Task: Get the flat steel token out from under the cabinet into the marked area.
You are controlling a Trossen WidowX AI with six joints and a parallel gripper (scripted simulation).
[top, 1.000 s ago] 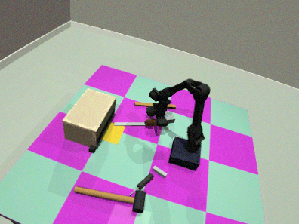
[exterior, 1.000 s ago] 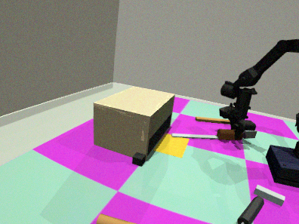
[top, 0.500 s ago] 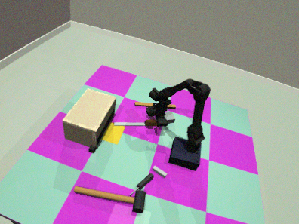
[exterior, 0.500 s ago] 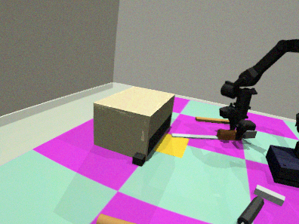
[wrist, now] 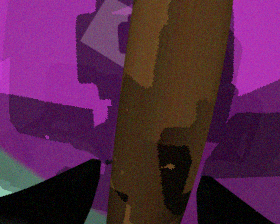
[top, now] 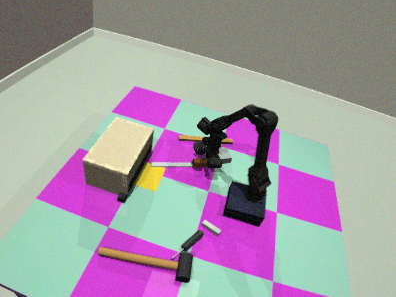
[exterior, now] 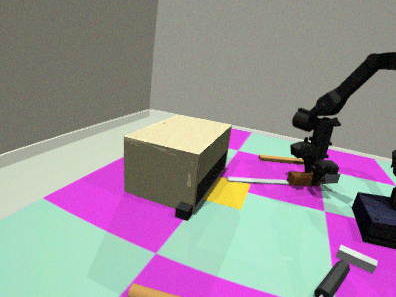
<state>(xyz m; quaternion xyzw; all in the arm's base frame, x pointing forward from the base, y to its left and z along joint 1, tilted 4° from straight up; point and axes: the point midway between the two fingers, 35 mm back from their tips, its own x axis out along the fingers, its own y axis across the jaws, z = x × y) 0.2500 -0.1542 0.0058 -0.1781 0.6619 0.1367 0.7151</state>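
The cabinet stands at the left, with a dark slotted opening low on its front. I cannot see the token. The marked yellow area lies before that opening. A long tool has a flat pale blade and a brown handle. The blade points at the cabinet, its tip at the yellow area's back edge. My gripper is low over the handle and open, one finger on each side, with narrow gaps showing between handle and fingers.
An orange stick lies behind the gripper. A grey piece shows beside it. A black block is at the cabinet's near corner. A hammer, a screwdriver and a white block lie nearer the front.
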